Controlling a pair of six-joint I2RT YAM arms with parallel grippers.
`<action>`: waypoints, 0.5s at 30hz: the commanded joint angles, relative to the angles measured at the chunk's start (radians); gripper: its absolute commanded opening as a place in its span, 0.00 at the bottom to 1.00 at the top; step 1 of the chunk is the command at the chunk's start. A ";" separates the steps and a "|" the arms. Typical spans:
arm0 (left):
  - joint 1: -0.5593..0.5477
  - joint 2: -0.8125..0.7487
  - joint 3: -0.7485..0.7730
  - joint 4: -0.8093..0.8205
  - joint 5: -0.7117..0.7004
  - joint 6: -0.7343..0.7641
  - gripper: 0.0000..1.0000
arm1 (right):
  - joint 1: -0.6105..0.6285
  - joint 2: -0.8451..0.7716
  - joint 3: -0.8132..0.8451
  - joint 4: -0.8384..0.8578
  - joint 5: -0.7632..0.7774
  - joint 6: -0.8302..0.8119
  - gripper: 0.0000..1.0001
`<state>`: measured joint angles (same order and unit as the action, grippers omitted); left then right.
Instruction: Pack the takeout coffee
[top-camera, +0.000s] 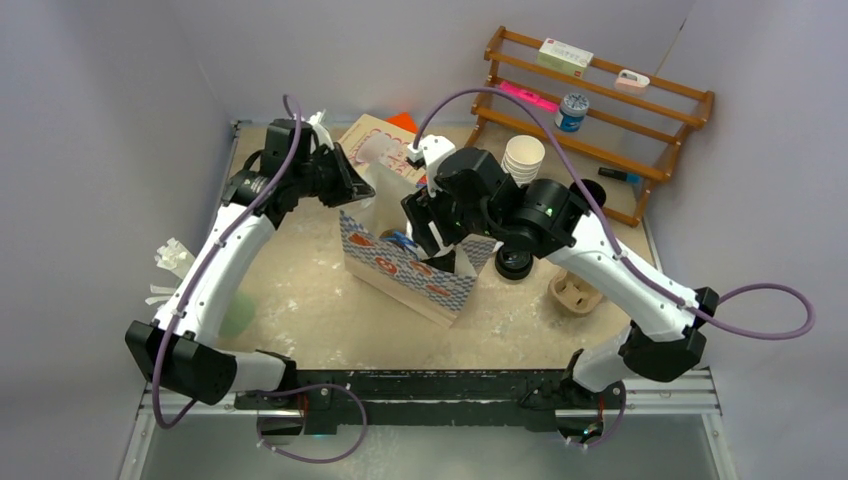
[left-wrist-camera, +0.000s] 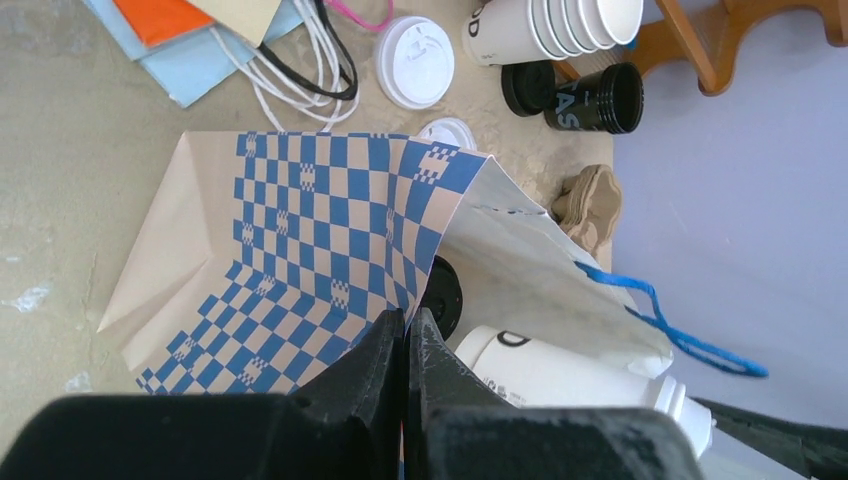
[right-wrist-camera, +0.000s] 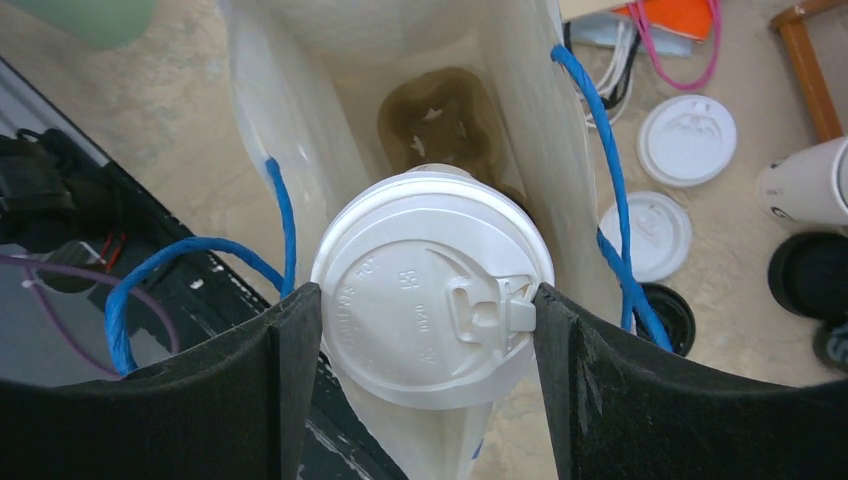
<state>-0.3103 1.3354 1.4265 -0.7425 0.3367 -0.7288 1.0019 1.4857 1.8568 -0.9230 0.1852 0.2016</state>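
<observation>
Right wrist view shows the right gripper (right-wrist-camera: 425, 305) pinching the white-lidded cup (right-wrist-camera: 400, 260), 1 finger on each side of it, at the open mouth of the bag (right-wrist-camera: 290, 130). A brown carrier (right-wrist-camera: 440, 125) lies at the bag's bottom, below the cup. The left gripper (left-wrist-camera: 405, 335) has its fingers pressed together on the bag's checkered top edge. The black cup (top-camera: 513, 262) stands on the table just right of the bag, outside it, near the stack of white cups (top-camera: 523, 158). 2 loose white lids (right-wrist-camera: 687, 140) and 2 black lids (right-wrist-camera: 665, 318) lie on the table beside the bag.
</observation>
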 joint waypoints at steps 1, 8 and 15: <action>-0.004 -0.059 0.030 0.104 0.032 0.103 0.00 | 0.027 -0.005 0.014 -0.085 0.154 0.033 0.59; -0.004 -0.069 0.038 0.147 0.050 0.155 0.00 | 0.028 -0.103 -0.111 -0.192 0.173 0.147 0.59; -0.004 -0.104 0.015 0.216 0.084 0.216 0.00 | 0.029 -0.188 -0.236 -0.171 0.160 0.210 0.59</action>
<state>-0.3111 1.2858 1.4288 -0.6403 0.3851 -0.5804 1.0275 1.3483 1.6752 -1.0725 0.3344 0.3523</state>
